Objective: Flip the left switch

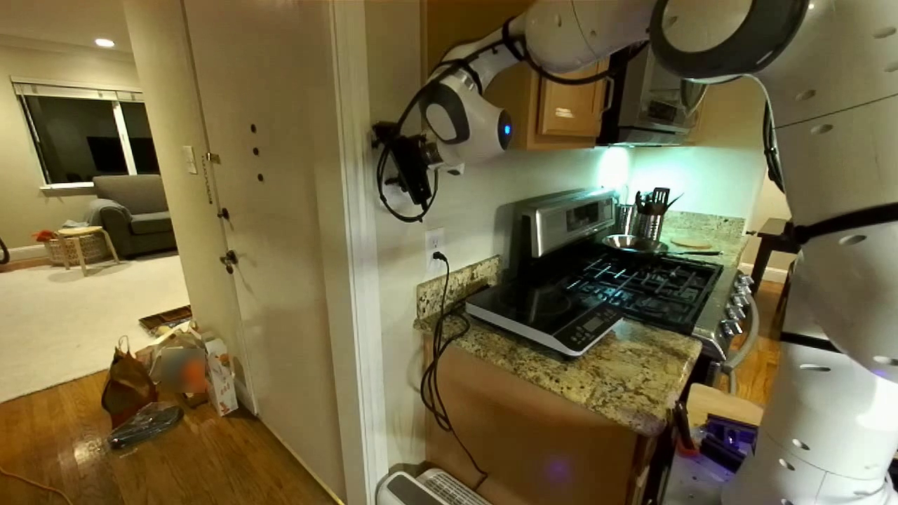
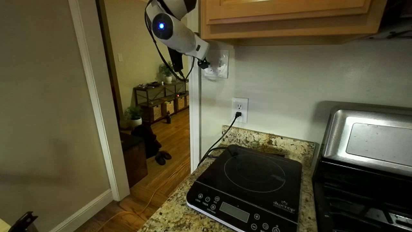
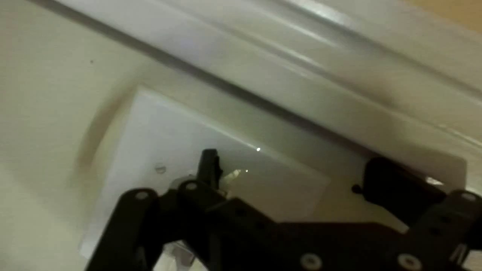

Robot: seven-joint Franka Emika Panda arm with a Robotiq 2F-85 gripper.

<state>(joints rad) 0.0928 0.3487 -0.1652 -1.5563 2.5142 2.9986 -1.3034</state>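
So the left switch [image 3: 229, 178] is on the left half of the white switch plate [image 3: 162, 124], one fingertip [image 3: 208, 167] right beside it (touching or not, can't tell). Jaws are spread wide, gripping nothing. I'd leave them like that and nudge along the plate, parallel to the door trim [image 3: 271, 64] just left of it, not straight in, minding the far finger [image 3: 399, 188] past the plate's edge. Only the wrist view shows that spread clearly; both exterior views show the outlet [image 2: 239, 104] and Duxtop induction cooktop [image 2: 254, 174] below the plate, which it misses.
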